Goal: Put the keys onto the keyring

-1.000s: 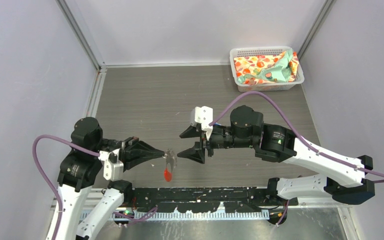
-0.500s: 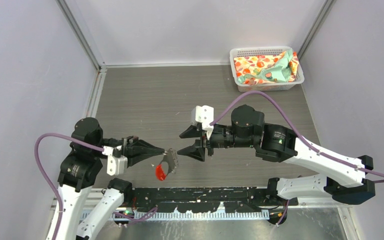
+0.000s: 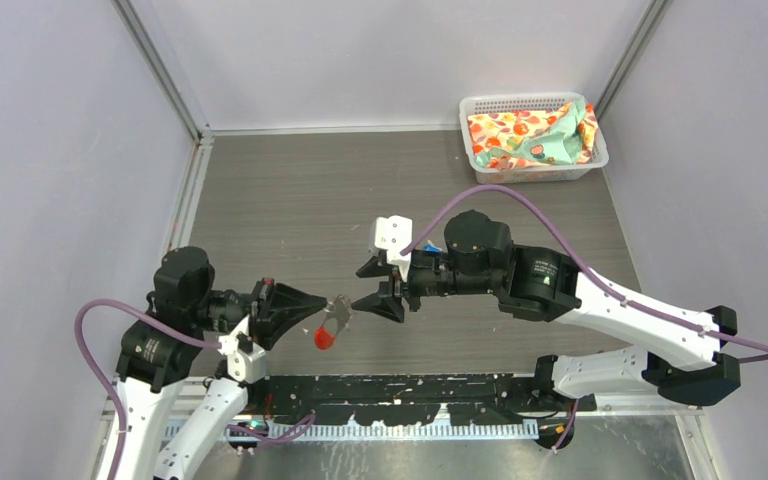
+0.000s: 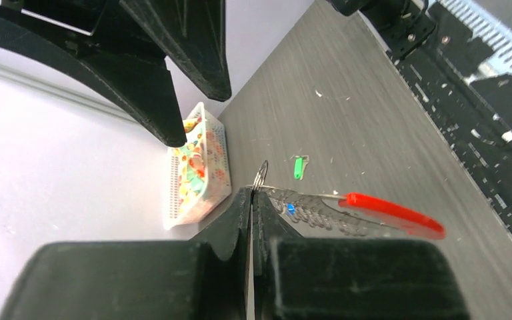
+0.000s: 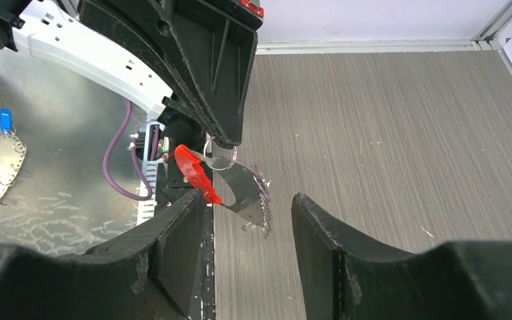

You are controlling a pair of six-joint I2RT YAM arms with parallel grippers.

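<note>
Keyring (image 5: 243,190), one only, hung above the table (image 3: 290,200) between the two arms. It was pinched at a small round wire ring by the left gripper (image 3: 322,304), whose two fingers were pressed together on it with no gap showing. It carried one flat red tag (image 4: 390,215), which hung lowest, one silvery crescent plate, and a row of small wire loops along the plate's edge, too fine to count. The right gripper (image 3: 372,287) faced it from the other side, its two fingers well apart with nothing between them. Their tips were close to the keyring, and no contact showed. One green key (image 4: 299,167) lay flat on the table, beyond the keyring in the left wrist view and apart from both grippers. One small blue speck (image 4: 291,209) showed at the loops in that same view. Whether it was a key's head, and whether it hung on a loop or lay on the table behind, could not be told. At the far right corner stood one white basket (image 3: 473,135) holding one crumpled cloth (image 3: 530,135) printed in orange, yellow and green.
</note>
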